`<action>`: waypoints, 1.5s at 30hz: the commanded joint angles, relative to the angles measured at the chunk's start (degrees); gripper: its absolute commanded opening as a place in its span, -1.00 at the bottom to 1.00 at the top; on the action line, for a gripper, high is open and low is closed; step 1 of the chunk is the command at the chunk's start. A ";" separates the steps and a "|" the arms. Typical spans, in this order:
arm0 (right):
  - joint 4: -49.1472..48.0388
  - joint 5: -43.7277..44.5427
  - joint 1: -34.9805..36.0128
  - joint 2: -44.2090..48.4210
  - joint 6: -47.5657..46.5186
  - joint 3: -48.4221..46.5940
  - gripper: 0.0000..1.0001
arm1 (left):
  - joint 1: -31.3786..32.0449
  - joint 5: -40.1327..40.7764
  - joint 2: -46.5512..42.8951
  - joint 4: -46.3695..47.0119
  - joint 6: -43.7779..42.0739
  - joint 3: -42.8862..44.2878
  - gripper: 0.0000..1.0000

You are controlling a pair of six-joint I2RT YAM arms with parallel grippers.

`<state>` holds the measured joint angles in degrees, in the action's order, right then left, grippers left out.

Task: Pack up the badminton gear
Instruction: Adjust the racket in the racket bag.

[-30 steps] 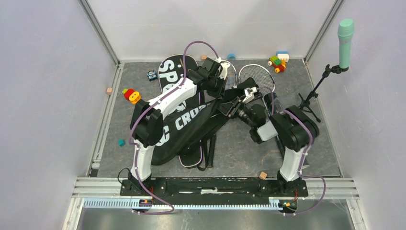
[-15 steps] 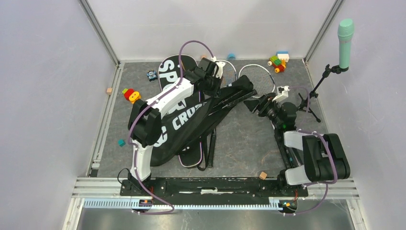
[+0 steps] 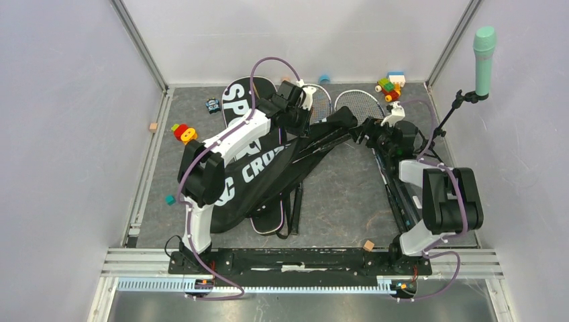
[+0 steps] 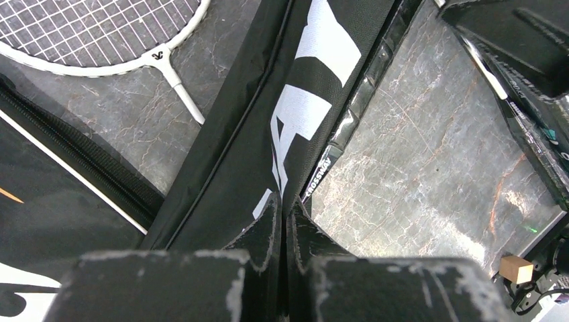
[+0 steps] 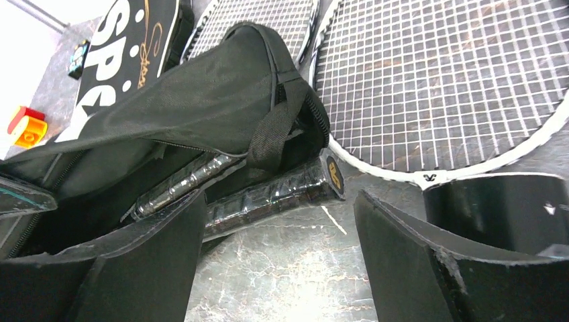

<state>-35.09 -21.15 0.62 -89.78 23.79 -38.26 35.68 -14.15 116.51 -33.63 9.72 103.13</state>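
The black "CROSSWAY" bag point(image 3: 258, 171) lies across the mat with its open end raised toward the middle. My left gripper point(image 3: 300, 124) is shut on the bag's fabric edge point(image 4: 285, 208). Two wrapped racket handles point(image 5: 268, 198) stick out of the bag's mouth point(image 5: 221, 94). My right gripper point(image 3: 371, 132) is open and empty, low over the mat just in front of those handles point(image 5: 278, 221). Two rackets' stringed heads point(image 3: 362, 107) point(image 5: 436, 87) lie at the back. The "SPORT" bag point(image 3: 238, 100) lies behind. A long black tube point(image 3: 397, 191) lies under my right arm. No shuttlecocks show.
A mint-green microphone point(image 3: 484, 50) on a black stand point(image 3: 436, 137) is at the right back. Toy blocks point(image 3: 390, 86) sit in the back right corner, a red and yellow toy point(image 3: 184, 133) at the left, and a wooden cube point(image 3: 368, 245) near the front rail.
My right arm has swung off the bag to the right and stretched back, its open gripper now near the racket heads. My left gripper has kept its hold on the bag.
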 commanded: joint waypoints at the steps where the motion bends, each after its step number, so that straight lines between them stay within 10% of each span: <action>1: -6.14 -7.39 -0.21 -3.64 2.04 -2.21 0.71 | -0.17 -2.98 -4.64 3.74 0.48 0.45 -0.95; 9: -8.90 -11.47 0.06 -4.96 3.10 -1.73 0.69 | -0.17 -3.70 -4.09 3.91 0.88 0.93 -0.95; 18: -0.62 2.81 0.16 -0.59 -4.81 -2.22 0.72 | -0.17 -3.12 -4.70 3.22 0.57 0.76 -0.95; 45: -13.92 -14.08 7.40 -1.99 10.43 1.93 0.58 | -0.17 -6.91 -2.28 3.96 3.37 2.43 -0.95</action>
<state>-42.89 -28.27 2.33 -93.30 27.64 -38.46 35.42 -15.53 116.51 -35.70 9.76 102.89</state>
